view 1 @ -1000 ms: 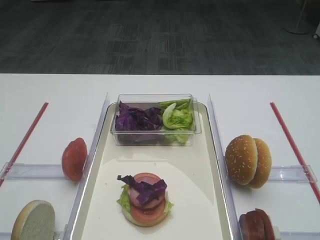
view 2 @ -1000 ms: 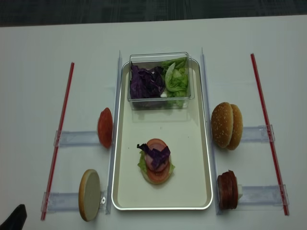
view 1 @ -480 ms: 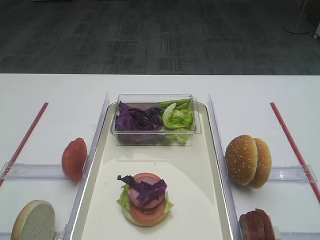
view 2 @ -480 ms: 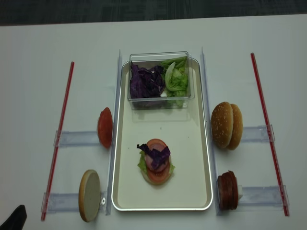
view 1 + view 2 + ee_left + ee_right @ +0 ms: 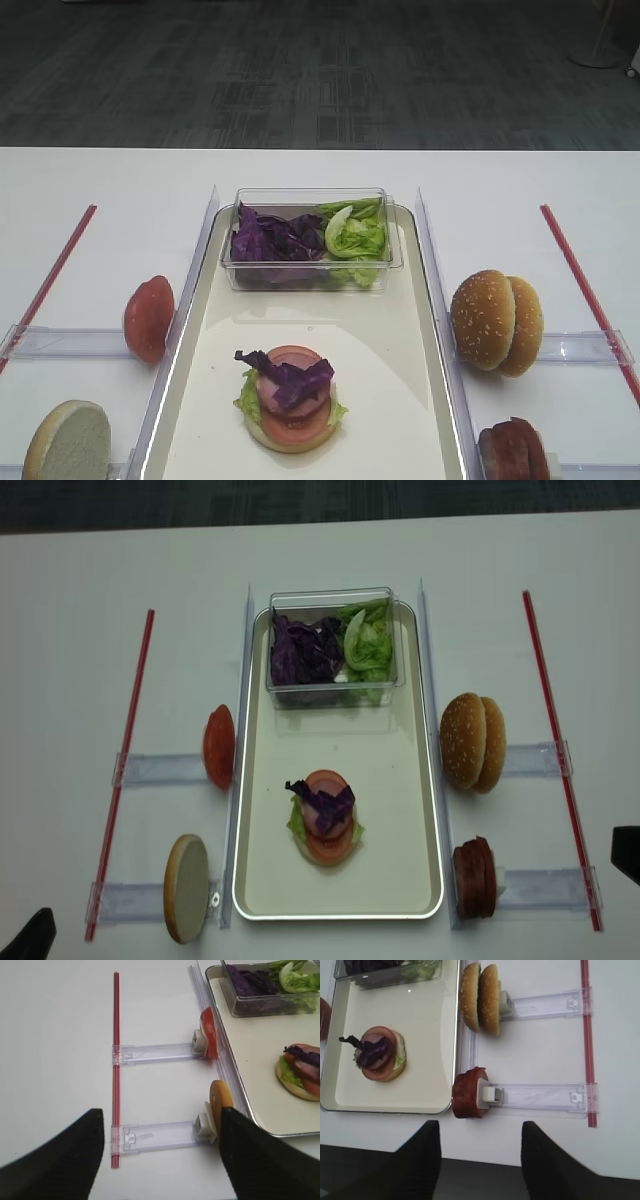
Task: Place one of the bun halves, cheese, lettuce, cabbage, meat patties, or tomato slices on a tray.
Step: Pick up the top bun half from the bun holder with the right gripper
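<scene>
Two sesame bun halves [image 5: 496,322] stand on edge just right of the tray [image 5: 395,340], untouched, with the meat patties [image 5: 475,877] nearer the bench edge. On the tray sits a partial stack [image 5: 290,398] of bun, lettuce, tomato and cabbage. The right gripper [image 5: 480,1160] hangs apart, holding nothing; the left gripper [image 5: 160,1152] seems likewise spread, though only blurred fingers show.

one high view looks from the near edge across the bench [image 5: 100,180] toward 12 o'clock; the other looks straight down. each wrist view looks down from 6 o'clock, one at either side. all four share the tray [image 5: 415,330] [image 5: 451,1035] [image 5: 260,1122] [image 5: 425,810].
</scene>
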Controlling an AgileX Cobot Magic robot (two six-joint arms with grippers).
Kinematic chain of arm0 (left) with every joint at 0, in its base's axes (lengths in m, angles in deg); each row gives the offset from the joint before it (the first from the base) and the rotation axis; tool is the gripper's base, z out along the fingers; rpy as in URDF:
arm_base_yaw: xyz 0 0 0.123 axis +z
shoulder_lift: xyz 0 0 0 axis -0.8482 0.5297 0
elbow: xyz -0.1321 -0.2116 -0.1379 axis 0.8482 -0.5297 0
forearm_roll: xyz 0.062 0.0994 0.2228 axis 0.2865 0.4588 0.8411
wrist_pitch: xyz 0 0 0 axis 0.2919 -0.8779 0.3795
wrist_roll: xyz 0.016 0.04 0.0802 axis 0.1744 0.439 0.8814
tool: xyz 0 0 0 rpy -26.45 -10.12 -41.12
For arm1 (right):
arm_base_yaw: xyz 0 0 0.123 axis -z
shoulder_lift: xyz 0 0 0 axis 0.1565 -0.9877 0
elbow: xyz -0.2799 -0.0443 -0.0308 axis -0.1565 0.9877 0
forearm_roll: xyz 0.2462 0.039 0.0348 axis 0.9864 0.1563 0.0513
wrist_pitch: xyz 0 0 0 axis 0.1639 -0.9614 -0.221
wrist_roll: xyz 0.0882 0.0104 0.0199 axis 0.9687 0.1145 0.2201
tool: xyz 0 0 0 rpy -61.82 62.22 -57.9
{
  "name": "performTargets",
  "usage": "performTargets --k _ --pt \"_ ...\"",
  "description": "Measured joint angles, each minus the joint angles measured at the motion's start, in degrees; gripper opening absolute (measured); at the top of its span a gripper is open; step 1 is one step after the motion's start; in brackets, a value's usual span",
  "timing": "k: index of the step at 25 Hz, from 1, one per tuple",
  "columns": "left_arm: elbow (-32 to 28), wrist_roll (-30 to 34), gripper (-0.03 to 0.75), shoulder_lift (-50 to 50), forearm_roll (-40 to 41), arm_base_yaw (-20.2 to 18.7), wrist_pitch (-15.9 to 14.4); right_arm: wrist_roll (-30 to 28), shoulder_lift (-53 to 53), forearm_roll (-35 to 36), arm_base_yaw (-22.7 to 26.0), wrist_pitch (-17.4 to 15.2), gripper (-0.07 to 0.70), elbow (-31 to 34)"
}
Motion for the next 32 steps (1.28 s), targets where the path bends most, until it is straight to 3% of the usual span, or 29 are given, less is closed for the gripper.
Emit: performTargets --k 32 --pt "0.0 0.0 0.465 0.0 0.0 0.0 0.0 -6.2 -24.7 5.4 -4.0 1.5 0.4 -0.3"
